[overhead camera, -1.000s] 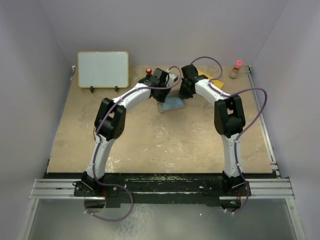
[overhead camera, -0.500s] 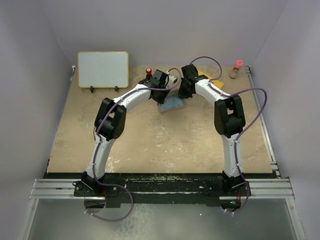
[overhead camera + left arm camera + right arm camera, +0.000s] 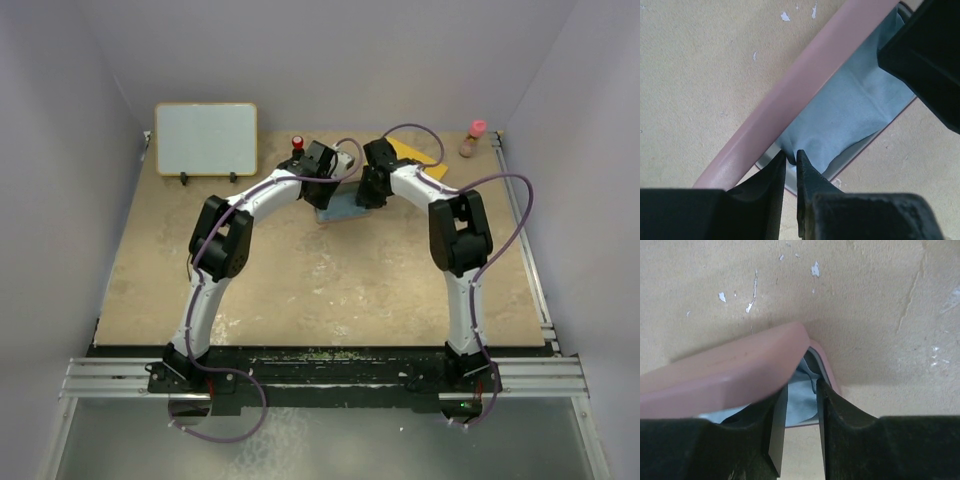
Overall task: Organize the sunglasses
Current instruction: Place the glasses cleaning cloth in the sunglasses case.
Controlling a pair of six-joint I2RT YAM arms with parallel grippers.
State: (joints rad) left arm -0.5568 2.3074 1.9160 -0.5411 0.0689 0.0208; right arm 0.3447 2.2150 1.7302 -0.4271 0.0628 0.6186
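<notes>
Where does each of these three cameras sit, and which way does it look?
Top camera: fixed above and behind, looking down on the table; left arm and right arm show.
Left wrist: on the left arm, looking past the left gripper at the pink case and blue cloth.
Right wrist: on the right arm, looking past the right gripper at the case's corner.
Shared: both wrist views show case and cloth.

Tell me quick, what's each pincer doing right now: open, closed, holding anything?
Left pincer: barely parted at the blue cloth edge; grip cannot be told.
Right pincer: open, holding nothing, by the case.
</notes>
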